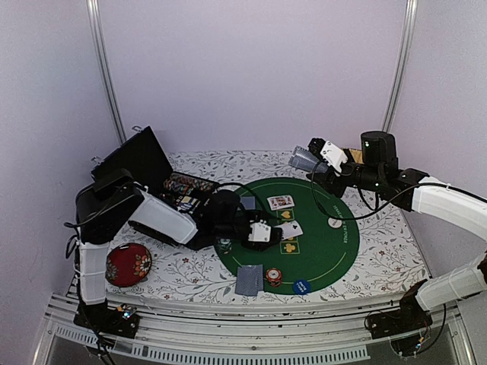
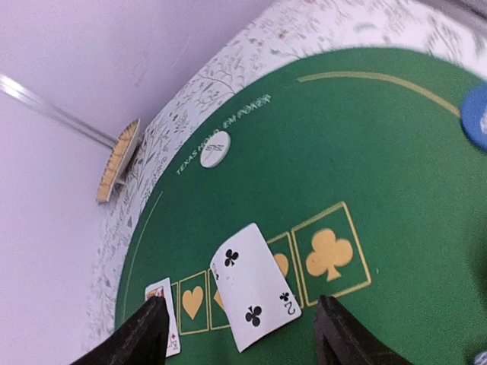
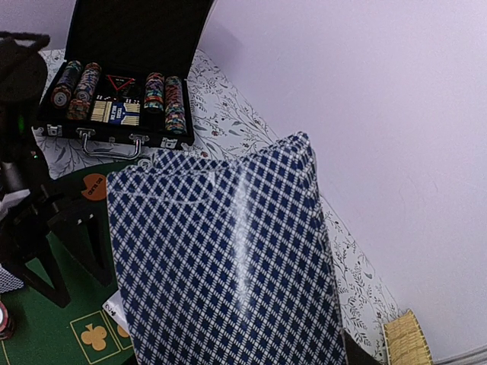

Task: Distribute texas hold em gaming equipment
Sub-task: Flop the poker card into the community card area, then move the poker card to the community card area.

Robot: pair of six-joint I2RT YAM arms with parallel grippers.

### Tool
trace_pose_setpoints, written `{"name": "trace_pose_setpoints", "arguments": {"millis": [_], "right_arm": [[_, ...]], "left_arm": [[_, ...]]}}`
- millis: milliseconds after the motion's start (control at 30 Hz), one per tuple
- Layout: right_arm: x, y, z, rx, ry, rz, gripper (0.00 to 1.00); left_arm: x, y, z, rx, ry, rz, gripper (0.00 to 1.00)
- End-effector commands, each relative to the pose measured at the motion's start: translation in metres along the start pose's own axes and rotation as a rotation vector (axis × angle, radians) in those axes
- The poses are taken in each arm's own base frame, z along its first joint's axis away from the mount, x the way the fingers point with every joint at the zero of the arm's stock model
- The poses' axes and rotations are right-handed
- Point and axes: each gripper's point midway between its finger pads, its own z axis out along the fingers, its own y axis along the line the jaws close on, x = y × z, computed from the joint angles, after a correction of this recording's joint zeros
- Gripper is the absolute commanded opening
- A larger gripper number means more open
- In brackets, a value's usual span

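Observation:
A round green poker mat (image 1: 335, 255) lies mid-table. My left gripper (image 1: 272, 232) hovers low over it, open and empty, its dark fingers (image 2: 144, 334) either side of a face-up two of clubs (image 2: 253, 285) that lies across the printed suit squares. Another face-up card (image 1: 280, 201) lies beyond it. A face-down card (image 1: 249, 279), a red chip stack (image 1: 273, 276), a blue disc (image 1: 301, 287) and a white disc (image 1: 335, 223) sit on the mat. My right gripper (image 1: 319, 157) is raised at the back, shut on a deck of blue-patterned cards (image 3: 221, 258).
An open black case (image 1: 144, 163) with chip rows (image 3: 163, 103) stands at the back left. A dark red floral dish (image 1: 128, 265) sits at the front left. A tan woven piece (image 2: 118, 160) lies at the back right. An orange disc (image 3: 94, 186) lies near the case.

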Motion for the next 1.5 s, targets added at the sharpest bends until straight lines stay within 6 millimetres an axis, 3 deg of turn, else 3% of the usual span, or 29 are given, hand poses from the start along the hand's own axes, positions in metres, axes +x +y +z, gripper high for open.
{"name": "trace_pose_setpoints", "arguments": {"millis": [0,133,200,367,567,633,800,1100,1467], "right_arm": [[-0.010,-0.008,-0.009,0.031,-0.024,0.010,0.47],[-0.003,-0.013,-0.008,0.050,0.008,0.027,0.47],[-0.001,-0.017,-0.008,0.064,0.016,0.041,0.47],[0.002,-0.022,-0.010,0.076,0.019,0.048,0.47],[0.005,-0.020,-0.012,0.073,0.021,0.047,0.47],[0.006,-0.019,-0.012,0.072,0.023,0.046,0.47],[0.005,-0.019,-0.012,0.070,0.013,0.049,0.47],[0.001,-0.019,-0.014,0.072,0.000,0.046,0.47],[0.001,-0.019,-0.017,0.072,0.001,0.045,0.47]], "left_arm": [[-0.021,0.027,-0.004,0.043,0.002,-0.508,0.71],[-0.013,0.014,-0.003,0.141,0.046,-0.710,0.93],[-0.004,0.009,0.002,0.131,0.087,-0.740,0.94],[0.044,0.006,0.031,0.086,0.319,-0.816,0.90],[0.061,-0.005,0.048,0.108,0.420,-0.785,0.94],[0.070,-0.008,0.051,0.105,0.466,-0.776,0.91],[0.089,-0.005,0.056,0.072,0.550,-0.728,0.71],[0.131,0.005,0.064,0.003,0.673,-0.612,0.69],[0.151,0.031,0.047,-0.049,0.720,-0.405,0.69]]}}
